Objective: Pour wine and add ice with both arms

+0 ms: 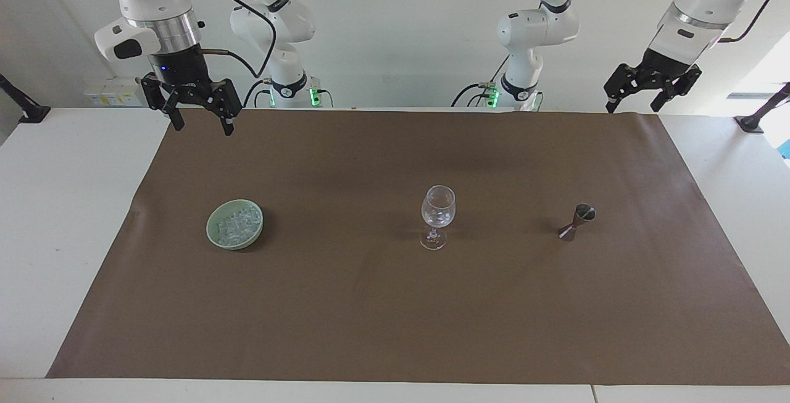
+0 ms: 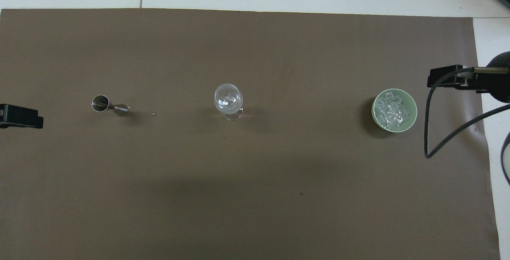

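Note:
A clear wine glass [image 1: 437, 216] stands upright mid-mat; it also shows in the overhead view [image 2: 228, 100]. A pale green bowl [image 1: 231, 244] holds the ice [image 1: 237, 223], a heap of small clear cubes, toward the right arm's end; the overhead view shows the bowl [image 2: 414, 110] and the ice [image 2: 391, 109]. A small metal jigger [image 1: 577, 223] stands toward the left arm's end, as the overhead view [image 2: 108, 105] shows too. My right gripper [image 1: 203, 128] is open and empty, raised over the mat's edge [image 2: 446, 77]. My left gripper [image 1: 632, 107] is open and empty, and waits raised [image 2: 20, 116].
A brown paper mat [image 1: 370, 316] covers most of the white table [image 1: 62, 205]. A black cable [image 2: 428, 132] hangs from the right wrist over the mat beside the bowl. One small crumb lies between the jigger and the glass.

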Tool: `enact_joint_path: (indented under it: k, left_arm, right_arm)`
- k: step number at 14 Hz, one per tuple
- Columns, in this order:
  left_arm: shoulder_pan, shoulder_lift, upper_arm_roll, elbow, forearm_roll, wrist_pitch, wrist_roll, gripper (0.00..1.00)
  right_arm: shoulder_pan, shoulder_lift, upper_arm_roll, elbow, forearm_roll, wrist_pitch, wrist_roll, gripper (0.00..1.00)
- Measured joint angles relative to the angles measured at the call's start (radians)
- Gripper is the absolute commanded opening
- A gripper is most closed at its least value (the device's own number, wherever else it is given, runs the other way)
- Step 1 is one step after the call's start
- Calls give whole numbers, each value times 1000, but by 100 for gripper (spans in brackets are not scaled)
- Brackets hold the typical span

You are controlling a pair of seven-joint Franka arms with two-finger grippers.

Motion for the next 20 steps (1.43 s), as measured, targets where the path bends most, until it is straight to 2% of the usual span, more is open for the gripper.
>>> enact_joint_path:
  k: [5,10,20]
  left_arm:
    - [0,0,0,0,0,0,0,100]
    - [0,0,0,0,0,0,0,100]
    - [0,0,0,0,0,0,0,100]
  right_arm:
    - [-10,-9,0,-46,44,-3,-1,100]
    - [-16,-53,0,-131,47,-1,-11,100]
    - [-34,-64,1,-141,48,0,-11,100]
